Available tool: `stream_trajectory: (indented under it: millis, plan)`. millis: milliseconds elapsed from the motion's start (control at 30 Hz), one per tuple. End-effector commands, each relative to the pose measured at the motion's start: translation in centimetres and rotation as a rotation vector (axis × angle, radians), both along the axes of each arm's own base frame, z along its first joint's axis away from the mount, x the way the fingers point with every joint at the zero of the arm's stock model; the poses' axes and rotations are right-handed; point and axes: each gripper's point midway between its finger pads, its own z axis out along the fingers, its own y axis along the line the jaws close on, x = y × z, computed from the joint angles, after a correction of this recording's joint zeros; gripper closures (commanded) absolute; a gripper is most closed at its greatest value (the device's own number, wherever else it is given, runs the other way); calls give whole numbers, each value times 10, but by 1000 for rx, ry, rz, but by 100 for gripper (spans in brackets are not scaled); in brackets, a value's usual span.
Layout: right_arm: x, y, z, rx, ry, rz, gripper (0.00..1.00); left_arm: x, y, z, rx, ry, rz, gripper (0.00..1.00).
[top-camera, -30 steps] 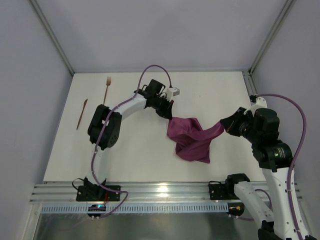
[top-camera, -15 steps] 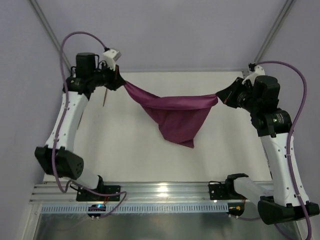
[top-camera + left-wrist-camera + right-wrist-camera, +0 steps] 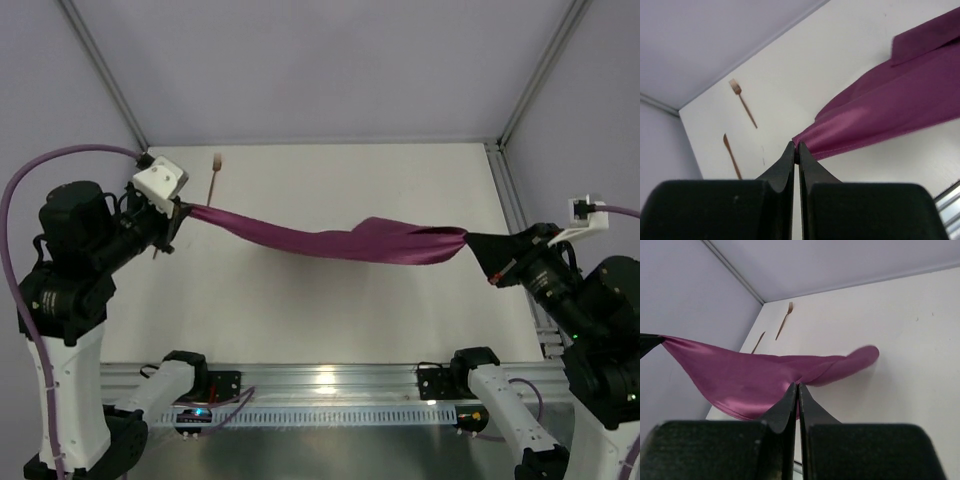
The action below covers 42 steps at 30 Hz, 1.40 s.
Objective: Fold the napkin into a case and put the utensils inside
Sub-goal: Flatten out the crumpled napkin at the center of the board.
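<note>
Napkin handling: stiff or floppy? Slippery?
Likely very floppy: the napkin sags and twists between the left gripper and right gripper. Probably light: pinched corners alone carry it. Its sheen suggests slippery cloth, so folds may slide.

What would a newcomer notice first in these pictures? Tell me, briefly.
The purple napkin hangs as a long twisted band across the middle of the table. The left gripper is shut on its left end, the right gripper on its right end. A wooden fork and knife lie untouched at the table's far left.
</note>
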Motion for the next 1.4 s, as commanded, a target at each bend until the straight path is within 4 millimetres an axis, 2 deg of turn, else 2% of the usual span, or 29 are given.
stream_trajectory:
  millis: [0, 100, 133, 233, 333, 433, 500, 533, 600, 667, 700, 733, 767, 800, 833, 867, 900, 933, 1000, 1033, 1067, 1100, 1133, 1167, 1233, 1267, 1333, 1367]
  plan:
    - [-37, -2, 13, 11, -14, 8, 96, -28, 24, 24, 55, -45, 94, 100]
    - [-53, -3, 25, 32, -37, 8, 96, -42, 32, 49, 31, -102, 138, 100]
    - [-55, -1, 27, 38, -44, 21, 96, -51, 36, 69, 11, -159, 161, 100]
    - [-50, 5, 34, 58, -50, 49, 96, -60, 47, 96, -4, -235, 217, 100]
    - [-33, 12, 34, 73, -48, 82, 96, -50, 51, 102, -1, -251, 250, 100]
    - [5, 18, 27, 87, -21, 86, 96, -20, 48, 87, 5, -202, 259, 100]
    - [44, 19, 14, 88, 13, 63, 96, 10, 43, 63, 12, -124, 268, 100]
    - [59, 19, 8, 94, 32, 52, 96, 25, 42, 62, 9, -129, 271, 100]
    - [102, 21, -14, 98, 87, 29, 96, 59, 37, 36, 20, -63, 281, 100]
    - [130, 22, -31, 111, 127, 4, 96, 90, 34, 31, 7, -77, 288, 100]
    - [156, 23, -49, 108, 164, -11, 96, 104, 31, 18, 8, -50, 289, 100]
    - [170, 20, -58, 104, 179, -38, 96, 130, 26, 8, 2, -38, 280, 100]
    - [183, 19, -68, 97, 197, -54, 96, 144, 26, 0, -1, -20, 287, 100]
    - [206, 19, -86, 88, 231, -74, 96, 157, 25, -7, -13, -3, 291, 100]
    - [219, 15, -97, 76, 249, -104, 96, 180, 22, -28, -13, 51, 287, 100]
    - [229, 14, -105, 66, 264, -113, 96, 193, 21, -34, -19, 61, 290, 100]
    - [249, 15, -128, 56, 305, -118, 96, 204, 24, -42, -38, 83, 300, 100]
    - [258, 16, -140, 54, 332, -119, 96, 222, 23, -67, -33, 142, 299, 100]
    - [276, 21, -160, 49, 373, -101, 96, 238, 24, -87, -57, 185, 293, 100]
    - [288, 23, -188, 41, 438, -100, 96, 243, 29, -100, -70, 216, 305, 100]
    - [295, 25, -198, 38, 460, -95, 96, 250, 27, -119, -81, 263, 293, 100]
    - [300, 26, -211, 29, 484, -91, 96, 253, 29, -130, -90, 287, 295, 100]
    - [306, 26, -235, 17, 537, -94, 96, 252, 32, -145, -102, 329, 299, 100]
    - [308, 27, -245, 12, 555, -90, 96, 253, 33, -160, -101, 363, 297, 100]
    - [309, 26, -264, 0, 589, -88, 96, 249, 31, -178, -109, 401, 278, 100]
    - [306, 27, -277, -4, 616, -88, 96, 243, 31, -194, -99, 435, 267, 100]
    - [304, 25, -281, -6, 611, -93, 96, 236, 25, -204, -105, 455, 232, 100]
    - [300, 24, -285, -8, 617, -96, 96, 230, 24, -217, -101, 485, 226, 100]
